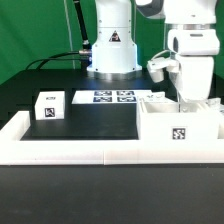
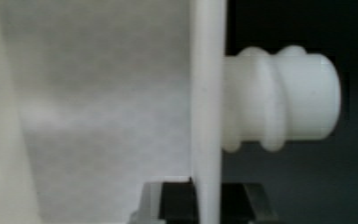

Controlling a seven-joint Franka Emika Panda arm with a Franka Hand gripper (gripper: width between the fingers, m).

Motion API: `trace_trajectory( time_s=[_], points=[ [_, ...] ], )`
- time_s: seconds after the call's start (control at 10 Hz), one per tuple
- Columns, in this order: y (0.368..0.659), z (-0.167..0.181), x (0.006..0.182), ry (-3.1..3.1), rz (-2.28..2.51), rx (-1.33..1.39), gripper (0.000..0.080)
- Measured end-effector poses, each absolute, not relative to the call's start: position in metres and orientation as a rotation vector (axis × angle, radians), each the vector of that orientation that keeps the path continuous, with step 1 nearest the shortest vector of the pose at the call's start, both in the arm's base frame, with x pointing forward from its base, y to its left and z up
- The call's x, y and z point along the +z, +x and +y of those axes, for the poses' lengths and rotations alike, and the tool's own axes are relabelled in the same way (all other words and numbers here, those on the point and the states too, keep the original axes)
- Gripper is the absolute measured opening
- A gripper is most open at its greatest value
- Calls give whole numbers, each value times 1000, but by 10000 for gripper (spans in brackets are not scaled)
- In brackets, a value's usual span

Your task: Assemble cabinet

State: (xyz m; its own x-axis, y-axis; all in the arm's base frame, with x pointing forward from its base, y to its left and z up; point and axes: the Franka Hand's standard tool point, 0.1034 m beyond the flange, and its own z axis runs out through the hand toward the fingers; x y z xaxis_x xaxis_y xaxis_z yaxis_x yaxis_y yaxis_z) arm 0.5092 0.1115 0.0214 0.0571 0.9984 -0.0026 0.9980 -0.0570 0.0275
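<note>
While I watch from the remote console, the gripper [image 1: 190, 100] reaches down into the open-topped box [image 1: 181, 131] — the cabinet's main body — at the exterior view's right. The box sits on the black table [image 1: 95, 122], just behind the low white rim [image 1: 70, 152]. On the wrist view the dark fingertips [image 2: 169, 200] sit on either side of a thin upright panel [image 2: 206, 90]. They appear clamped on it, though only the tips show. A ribbed white knob [image 2: 282, 98] juts from the panel's far face. A second cabinet piece, a small tagged cube [image 1: 50, 105], stands well apart at the exterior view's left, just beside the rim's side arm. The marker board [image 1: 113, 97] lies flat farther back, between cube and box, near the robot's base [image 1: 110, 45].
</note>
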Motion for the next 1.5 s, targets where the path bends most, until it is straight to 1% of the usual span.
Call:
trace_trajectory(
  time_s=[0.3,0.8,1.0,1.1,1.2,1.3,1.5],
  points=[
    [522,121,21,2252,2160,7,35],
    [522,120,21,2249,2172,-23,35],
    [519,118,24,2252,2164,-11,35],
    [519,118,28,2249,2161,-2,207],
    [518,117,35,2245,2155,6,355],
    [516,116,44,2244,2146,11,355],
    [502,116,64,2238,2131,23,713]
  ],
)
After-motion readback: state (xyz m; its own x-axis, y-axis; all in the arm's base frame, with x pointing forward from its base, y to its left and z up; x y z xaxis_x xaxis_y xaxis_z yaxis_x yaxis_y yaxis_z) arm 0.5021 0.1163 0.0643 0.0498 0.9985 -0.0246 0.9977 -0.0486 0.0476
